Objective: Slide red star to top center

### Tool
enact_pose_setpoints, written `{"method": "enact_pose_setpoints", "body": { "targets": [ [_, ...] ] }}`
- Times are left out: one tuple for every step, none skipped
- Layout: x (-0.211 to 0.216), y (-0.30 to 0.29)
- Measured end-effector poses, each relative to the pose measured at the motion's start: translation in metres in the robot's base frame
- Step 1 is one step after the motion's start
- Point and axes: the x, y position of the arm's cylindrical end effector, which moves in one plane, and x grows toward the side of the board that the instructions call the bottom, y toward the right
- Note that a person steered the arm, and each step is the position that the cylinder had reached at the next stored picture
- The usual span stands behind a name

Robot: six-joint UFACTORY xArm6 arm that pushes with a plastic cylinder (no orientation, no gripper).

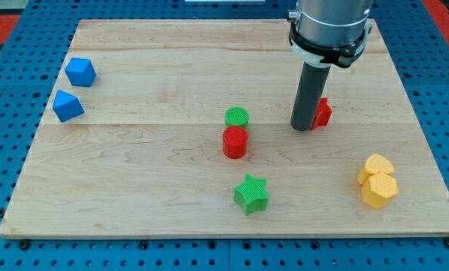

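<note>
**Ana:** Right of the board's middle, behind the dark rod, the red star is peeking out; only its right part is showing, so I am taking the shape from the task.

**Ben:** And my tip?

**Ana:** It is sitting just beside the star on the view's left, looking as if it is touching it, though I cannot tell for sure. No fingers are involved here (nothing to clench or release), so it is pushing only.

**Ben:** How am I expecting the star to behave?

**Ana:** I am judging it small, light and stiff, sliding easily on the smooth wooden board. Its points are probably making it spin if pushed off-centre, so I am suggesting contact on its lower right side, in a notch between points, aiming up and left.

**Ben:** Anything in the way?

**Ana:** The green cylinder and red cylinder are standing well to the left, below that path.
</note>
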Motion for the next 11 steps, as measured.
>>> {"method": "enact_pose_setpoints", "body": {
  "targets": [
    [0.018,0.011],
    [-0.012,0.016],
    [-0.087,-0.013],
    [-0.113,-0.028],
    [-0.074,-0.009],
    [-0.042,0.021],
    [-0.055,0.059],
    [-0.110,0.029],
    [-0.165,-0.059],
    [-0.191,-0.101],
    [-0.144,-0.042]
  ]
}}
